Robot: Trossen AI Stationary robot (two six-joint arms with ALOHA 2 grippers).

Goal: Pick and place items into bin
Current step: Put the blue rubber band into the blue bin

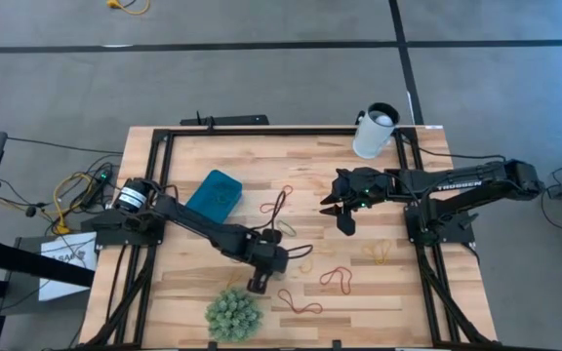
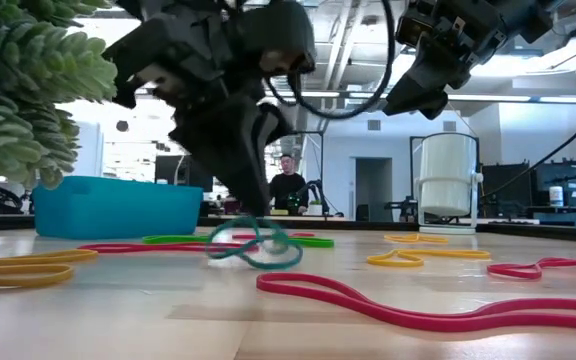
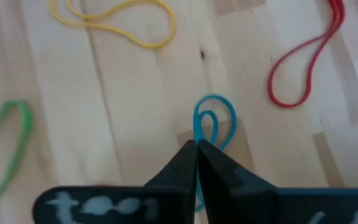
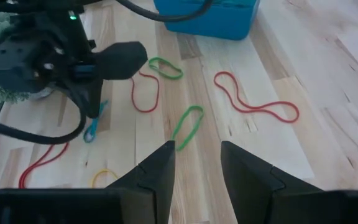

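My left gripper [image 1: 259,283] is low over the near middle of the table, shut on a blue rubber band [image 3: 214,121]. That band also shows in the low view [image 2: 258,247] and in the right wrist view [image 4: 94,126]. The teal bin [image 1: 213,193] stands on the table to the far left of it. Other bands lie flat on the wood: red [image 1: 276,203], red [image 1: 337,279], yellow [image 1: 379,253]. My right gripper [image 4: 197,155] hangs open above the table's right half, holding nothing. My left gripper pinches the blue band partway along its loop [image 3: 199,138] between its two fingertips [image 3: 185,155]. The fingers come steeply from above, slanting toward the near edge. The band hangs below them in slack loops; its lower end [image 2: 268,262] is at the table top, and I cannot tell whether it is clear of it.
A green spiky ball [image 1: 233,314] sits at the near edge just beside my left gripper. A white cup [image 1: 375,130] stands at the far right corner. Around the held band lie a yellow band [image 3: 114,25], a red band [image 3: 303,62] and a green band [image 3: 8,149].
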